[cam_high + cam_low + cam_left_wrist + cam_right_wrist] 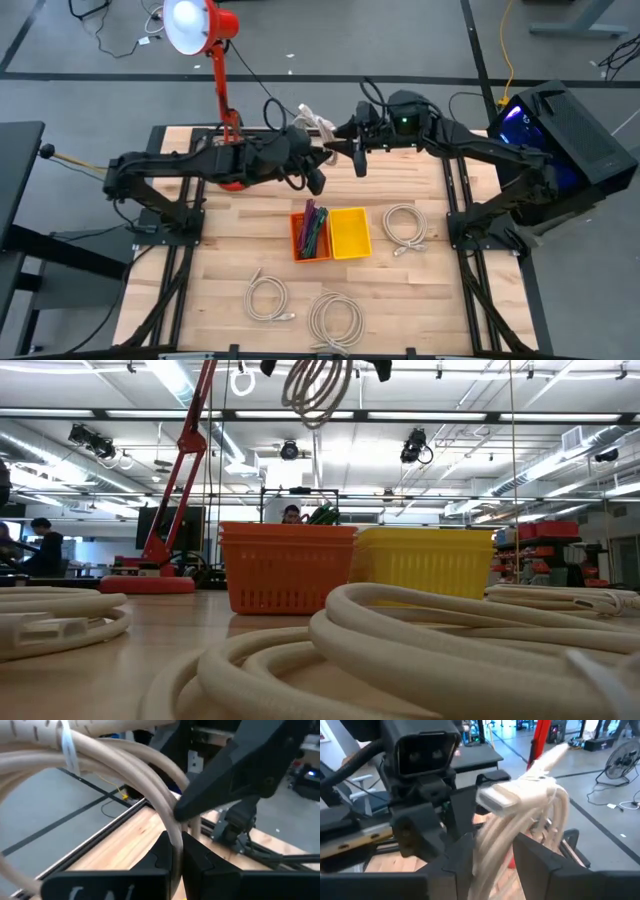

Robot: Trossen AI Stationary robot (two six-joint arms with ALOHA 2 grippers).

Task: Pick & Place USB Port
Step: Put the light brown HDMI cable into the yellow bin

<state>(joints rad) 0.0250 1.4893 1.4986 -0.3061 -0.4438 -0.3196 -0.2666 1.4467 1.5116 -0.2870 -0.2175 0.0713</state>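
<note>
Near the top centre of the high view, both arms meet above the far edge of the pale wooden table point(420, 290), sharing one coiled cream USB cable point(316, 122). The left gripper point(177, 851) has its fingers pressed together on a strand of that coil. The right gripper point(492, 851) is around the same bundle, its fingers point(461, 850) still partly open and not yet pinching it. Below them, mid-frame, sit an orange plastic basket point(310, 232) and a yellow plastic basket point(351, 232), touching.
</note>
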